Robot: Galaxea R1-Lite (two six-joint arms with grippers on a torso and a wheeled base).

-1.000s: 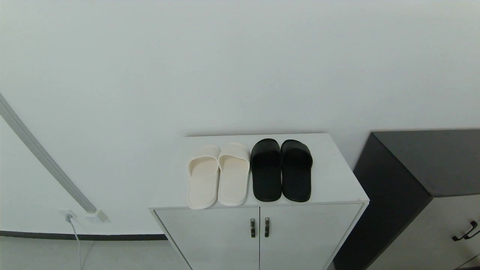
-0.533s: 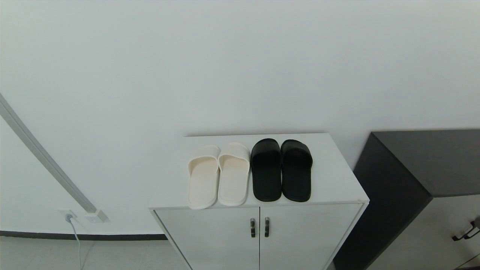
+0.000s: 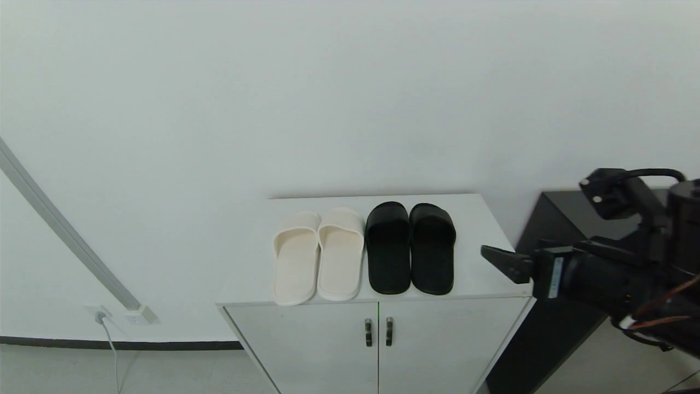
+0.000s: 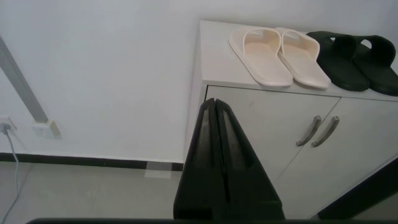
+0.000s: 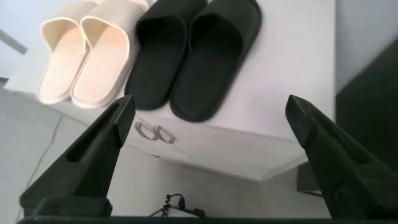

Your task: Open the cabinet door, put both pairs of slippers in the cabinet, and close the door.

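A white cabinet (image 3: 306,350) stands against the wall, both doors closed, with two metal handles (image 3: 379,331) at the centre seam. On its top lie a cream pair of slippers (image 3: 319,254) and, to their right, a black pair of slippers (image 3: 410,249), toes toward the wall. My right gripper (image 3: 506,261) hovers by the top's right edge. In the right wrist view the right gripper (image 5: 211,109) is open and empty to the right of the black slippers (image 5: 193,50). My left gripper (image 4: 215,109) is shut on nothing, low in front of the left door (image 4: 261,130).
A taller dark cabinet (image 3: 552,328) stands close on the right, partly behind my right arm. On the left wall, a slanted grey strip (image 3: 54,219) runs down to a socket with a cable (image 3: 100,316) near the floor.
My right arm has come into the head view from the right, its gripper now at the cabinet top's right edge. Slippers and doors have not moved.
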